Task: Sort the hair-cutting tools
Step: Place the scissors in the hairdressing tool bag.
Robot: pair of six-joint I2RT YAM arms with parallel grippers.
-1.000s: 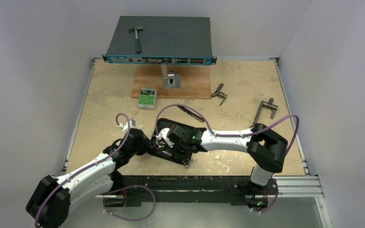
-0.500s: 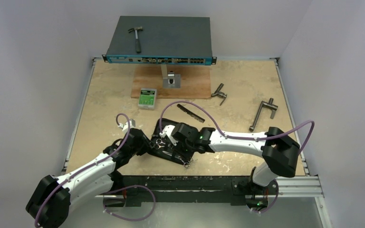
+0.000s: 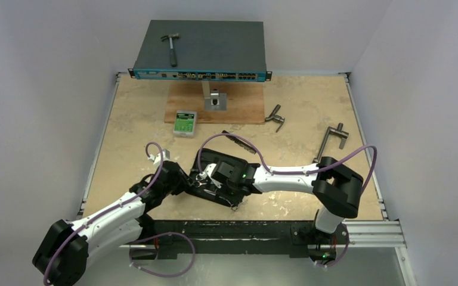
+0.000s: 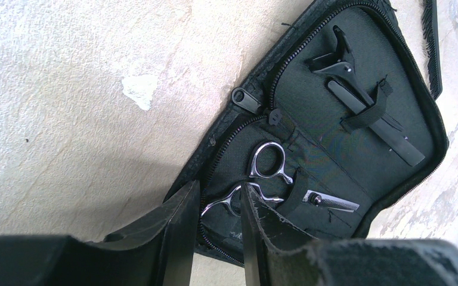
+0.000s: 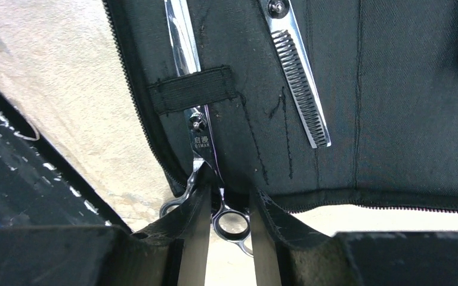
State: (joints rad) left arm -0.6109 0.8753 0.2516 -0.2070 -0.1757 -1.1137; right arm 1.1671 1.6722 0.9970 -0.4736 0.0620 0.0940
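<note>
An open black zip case (image 3: pixel 213 155) lies on the table in front of both arms. In the left wrist view it holds silver thinning scissors (image 4: pixel 272 171) and black hair clips (image 4: pixel 374 121) under an elastic strap. My left gripper (image 4: pixel 220 187) is part open astride the case's zipper rim and one ring of those scissors. A second pair of silver scissors (image 5: pixel 197 134) sits under a strap, its rings sticking out past the case's edge. My right gripper (image 5: pixel 226 193) is closing on one ring. The black comb (image 3: pixel 239 142) lies on the table behind the case.
At the back a network switch (image 3: pixel 200 50) carries a hammer (image 3: pixel 170 47). In front of it are a wooden board (image 3: pixel 238 107), a metal bracket (image 3: pixel 214 99) and a green box (image 3: pixel 185 122). Two grey T-handle tools (image 3: pixel 276 117) (image 3: pixel 331 141) lie at the right.
The right arm swung out to the right half a second ago and has come back to the case's near edge. The left arm has not moved.
</note>
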